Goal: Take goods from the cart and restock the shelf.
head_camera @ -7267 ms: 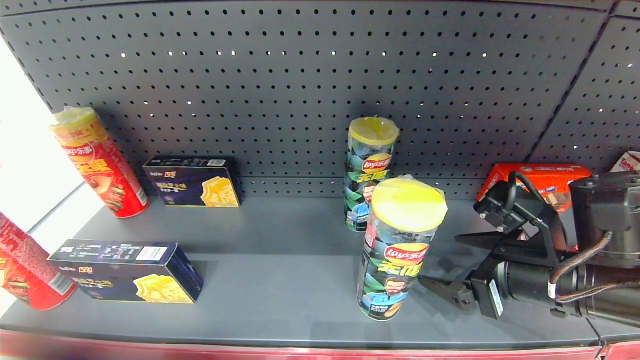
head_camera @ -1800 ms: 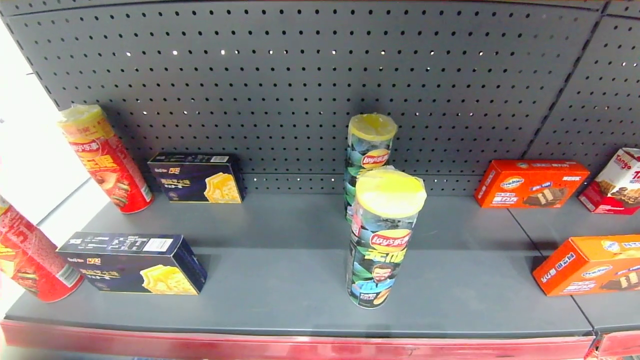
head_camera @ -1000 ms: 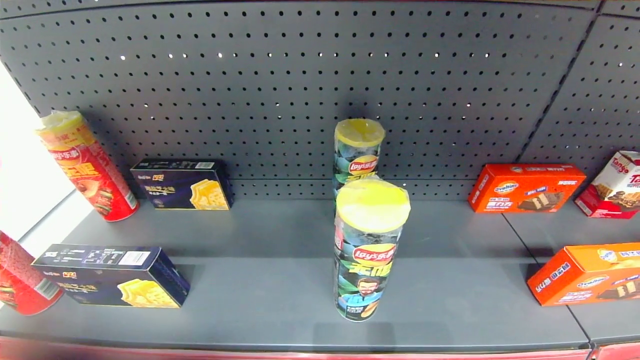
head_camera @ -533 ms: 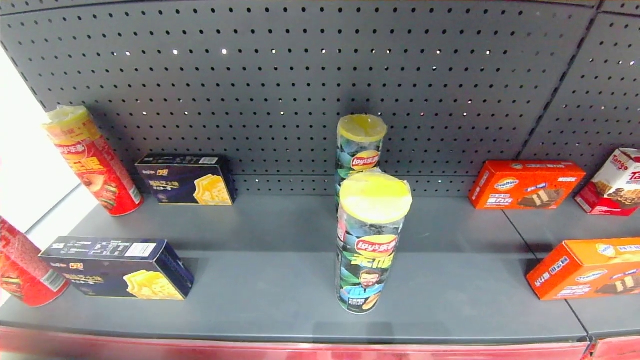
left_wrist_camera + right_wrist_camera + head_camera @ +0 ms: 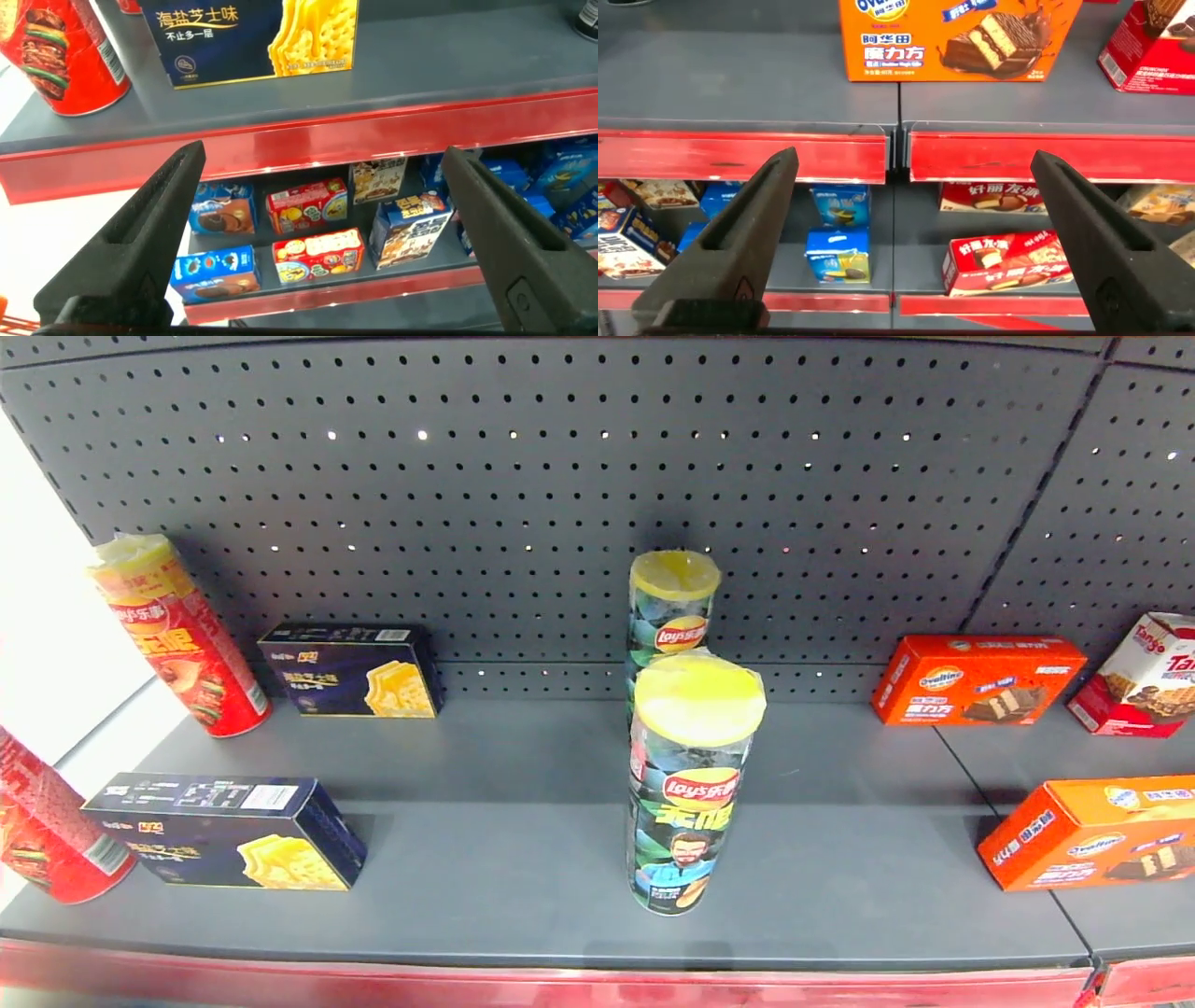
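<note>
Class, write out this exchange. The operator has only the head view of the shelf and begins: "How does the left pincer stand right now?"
Observer: The left pincer is open with nothing in it, facing the red shelf edge where the dark blue box stands.
Operator: And the right one?
Observer: The right pincer is open and empty too, facing the shelf edge in front of the orange box.
Operator: What is under this shelf?
Observer: A lower shelf holding small boxes, some blue and some red.
</note>
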